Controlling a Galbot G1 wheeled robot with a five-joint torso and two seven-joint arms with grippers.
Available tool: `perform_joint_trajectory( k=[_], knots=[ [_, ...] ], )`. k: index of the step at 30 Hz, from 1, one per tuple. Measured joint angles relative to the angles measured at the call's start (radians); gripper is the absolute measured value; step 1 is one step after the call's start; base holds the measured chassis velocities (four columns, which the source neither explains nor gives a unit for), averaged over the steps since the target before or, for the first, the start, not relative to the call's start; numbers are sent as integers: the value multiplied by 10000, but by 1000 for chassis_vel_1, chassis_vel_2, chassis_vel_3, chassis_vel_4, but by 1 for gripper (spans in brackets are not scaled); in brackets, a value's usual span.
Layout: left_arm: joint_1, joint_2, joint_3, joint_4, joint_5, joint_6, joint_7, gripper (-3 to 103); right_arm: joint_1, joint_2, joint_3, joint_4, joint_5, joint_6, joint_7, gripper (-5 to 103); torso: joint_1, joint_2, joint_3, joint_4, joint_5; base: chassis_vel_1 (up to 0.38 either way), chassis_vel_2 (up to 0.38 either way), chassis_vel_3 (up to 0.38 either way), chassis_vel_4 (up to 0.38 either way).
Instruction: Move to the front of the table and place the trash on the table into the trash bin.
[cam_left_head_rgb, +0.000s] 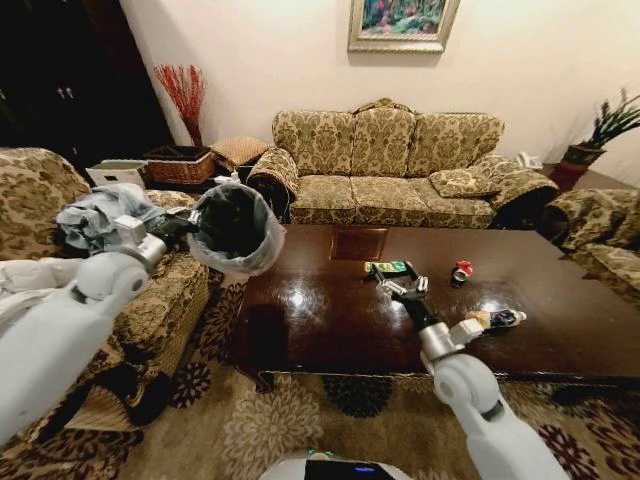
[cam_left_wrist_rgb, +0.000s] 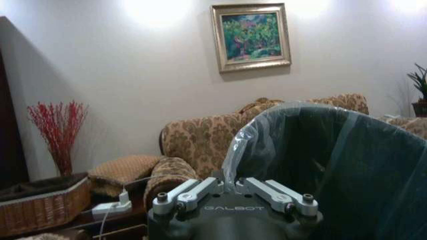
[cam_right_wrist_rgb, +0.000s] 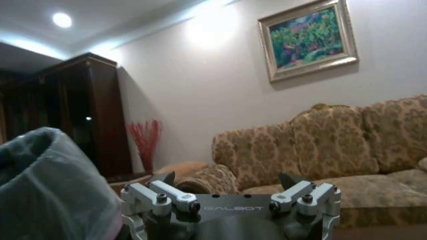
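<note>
My left gripper (cam_left_head_rgb: 188, 227) holds the trash bin (cam_left_head_rgb: 235, 228) in the air off the table's left end, tipped with its mouth toward the table. The left wrist view shows that gripper (cam_left_wrist_rgb: 233, 186) shut on the rim of the trash bin (cam_left_wrist_rgb: 333, 170) and its grey bag. My right gripper (cam_left_head_rgb: 401, 287) hovers open over the glossy dark table (cam_left_head_rgb: 320, 320), just in front of the green-yellow wrapper (cam_left_head_rgb: 385, 267). A crushed red can (cam_left_head_rgb: 461, 270) lies further right. The dark bottle (cam_left_head_rgb: 496, 319) lies beside my right forearm. Nothing sits between the fingertips of the right gripper (cam_right_wrist_rgb: 227, 181), and the bin (cam_right_wrist_rgb: 47, 195) shows beside it.
A patterned sofa (cam_left_head_rgb: 390, 165) stands behind the table, and an armchair (cam_left_head_rgb: 60, 230) with crumpled cloth is at the left. A woven brown basket (cam_left_head_rgb: 180, 165) sits on a side table in the corner. Another armchair (cam_left_head_rgb: 600, 235) is at the right. Patterned carpet lies before the table.
</note>
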Motion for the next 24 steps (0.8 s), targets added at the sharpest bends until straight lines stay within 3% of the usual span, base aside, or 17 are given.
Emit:
perform_joint_trajectory(
  k=[8,19,24],
  knots=[
    [693,-1267,-336,-77,908,-139,105,3,274,37,134,-795,116,22,-180,100,0,0,0,1,-4,0,0,0,0],
    [1212,-1498,-507,-310,1306,-269,305,3,826,143,-118,-1614,125,134,-192,100,-1,0,-1,3,-1,-120,-116,132,123],
    [1262,-1522,-493,-353,1363,-337,396,3,1563,272,-386,-2639,468,16,-108,100,0,0,0,-14,7,-216,-210,187,190]
  ],
)
